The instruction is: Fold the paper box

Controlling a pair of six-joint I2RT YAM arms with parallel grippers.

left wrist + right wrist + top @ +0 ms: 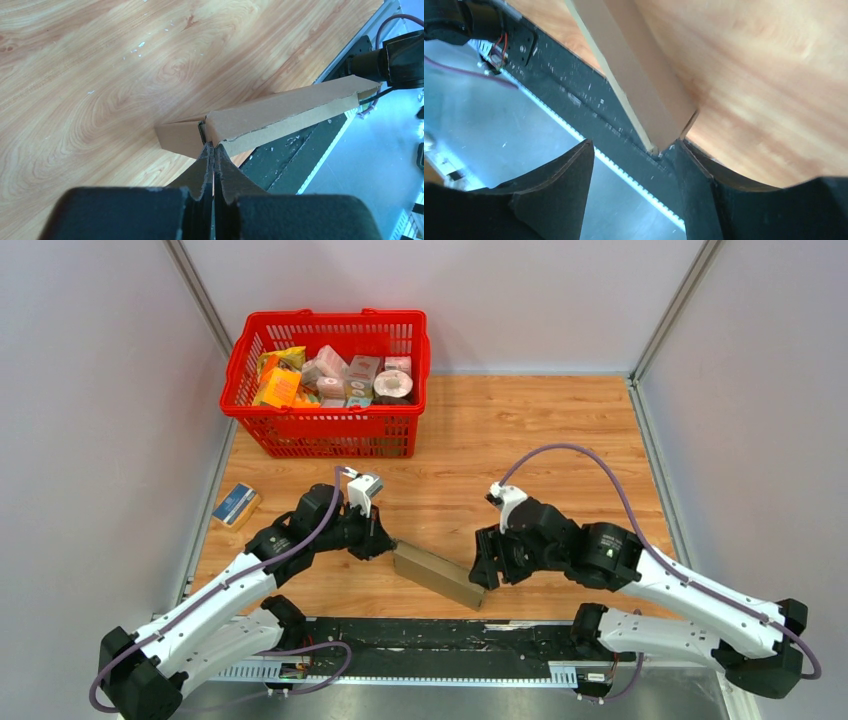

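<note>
The left tool (pixel 385 540) is clenched on one end of the paper box (pixel 438 575) at the near edge of the worktop (pixel 560 440). The right tool (pixel 483 575) stands released at the other end.

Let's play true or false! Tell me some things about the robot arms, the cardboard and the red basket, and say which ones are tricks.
1. The left gripper pinches one end of the plain brown cardboard paper box. True.
2. The right gripper is squeezed shut on that box. False: its jaws stand open, with the box's other end between them.
3. The red plastic basket has nothing inside. False: it holds colourful grocery packs.
4. A small blue-and-tan packet lies on the wooden table, outside the basket. True.
</note>
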